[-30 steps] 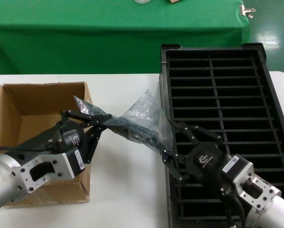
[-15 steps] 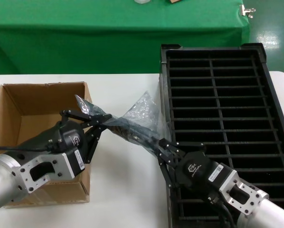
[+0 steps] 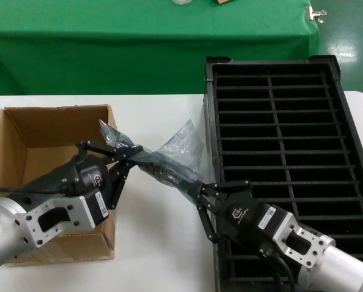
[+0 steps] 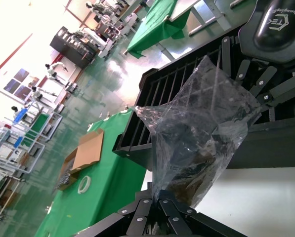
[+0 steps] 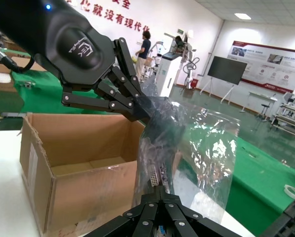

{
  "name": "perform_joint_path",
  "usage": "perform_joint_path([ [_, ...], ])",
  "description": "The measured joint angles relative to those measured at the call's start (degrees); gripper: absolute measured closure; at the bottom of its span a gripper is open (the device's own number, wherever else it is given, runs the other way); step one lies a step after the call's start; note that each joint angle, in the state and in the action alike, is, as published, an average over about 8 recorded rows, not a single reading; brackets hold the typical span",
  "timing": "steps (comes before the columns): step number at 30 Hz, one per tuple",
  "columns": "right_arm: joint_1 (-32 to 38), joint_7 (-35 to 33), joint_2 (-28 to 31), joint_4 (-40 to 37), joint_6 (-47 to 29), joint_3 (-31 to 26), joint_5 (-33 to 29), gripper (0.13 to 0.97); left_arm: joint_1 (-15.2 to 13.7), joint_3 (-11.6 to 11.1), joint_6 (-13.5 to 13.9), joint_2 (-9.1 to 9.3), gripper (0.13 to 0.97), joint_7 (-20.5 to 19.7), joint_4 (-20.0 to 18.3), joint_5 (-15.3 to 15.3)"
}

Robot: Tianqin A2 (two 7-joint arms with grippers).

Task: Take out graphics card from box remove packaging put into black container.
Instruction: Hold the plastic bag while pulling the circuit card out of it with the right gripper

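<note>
The packaging [image 3: 180, 146] hangs in the air between the box [image 3: 23, 131] and the black container [image 3: 290, 121], with the dark graphics card [image 3: 164, 170] partly inside it. My left gripper [image 3: 132, 152] is shut on the bag's end nearest the box. My right gripper [image 3: 197, 190] is shut on the card's end nearest the tray. In the left wrist view my left gripper [image 4: 159, 198] pinches the bag [image 4: 201, 123]. In the right wrist view my right gripper [image 5: 162, 195] grips the card [image 5: 159, 174]; the bag [image 5: 209, 148] and my left gripper [image 5: 140, 109] lie beyond.
The box is open with upright flaps, at the left on the white table [image 3: 163, 243]. The slotted tray fills the right side. A green-covered table [image 3: 138, 42] stands behind. The box also shows in the right wrist view [image 5: 78, 168].
My right gripper has moved left from over the tray's edge to the card's end and shut on it. My left gripper has kept its hold on the bag.
</note>
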Motion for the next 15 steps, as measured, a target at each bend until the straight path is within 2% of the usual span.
perform_joint_path([
  [15,0.6,2.1,-0.6,-0.3,-0.8,-0.3,0.2,0.959,0.0,0.0,0.0,0.00,0.958,0.0,0.0,0.0],
])
